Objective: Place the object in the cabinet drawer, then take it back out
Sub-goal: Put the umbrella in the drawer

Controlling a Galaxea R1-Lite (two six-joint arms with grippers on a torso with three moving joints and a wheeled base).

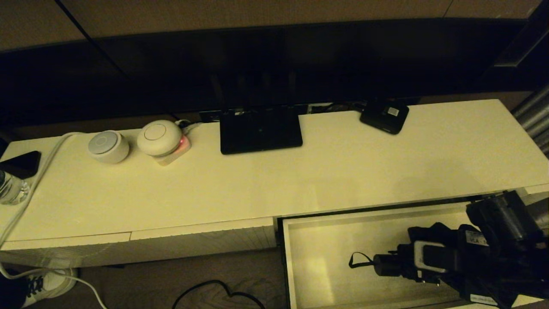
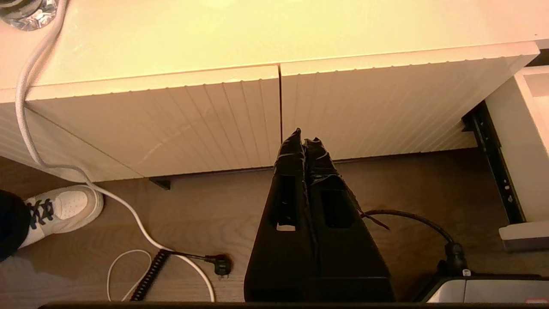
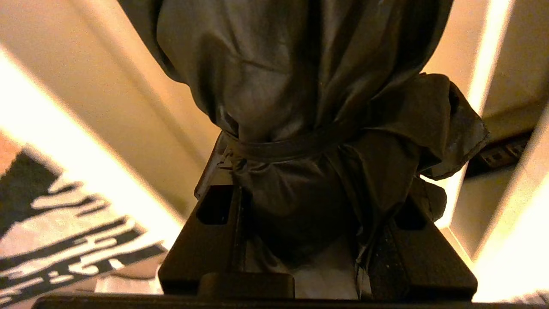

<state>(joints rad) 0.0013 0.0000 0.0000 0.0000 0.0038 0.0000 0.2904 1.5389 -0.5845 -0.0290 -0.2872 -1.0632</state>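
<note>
Umbrella (image 3: 300, 128) clamped in right pincer (image 3: 309, 240), low inside open drawer (image 1: 309, 240).

no text can be read.

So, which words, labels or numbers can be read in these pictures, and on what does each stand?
"VLA-…": white label on the right arm, rest cut off.
White sticker on the small black box: too small to read.
White label under the right arm: too blurred.
Nothing else readable.
</note>
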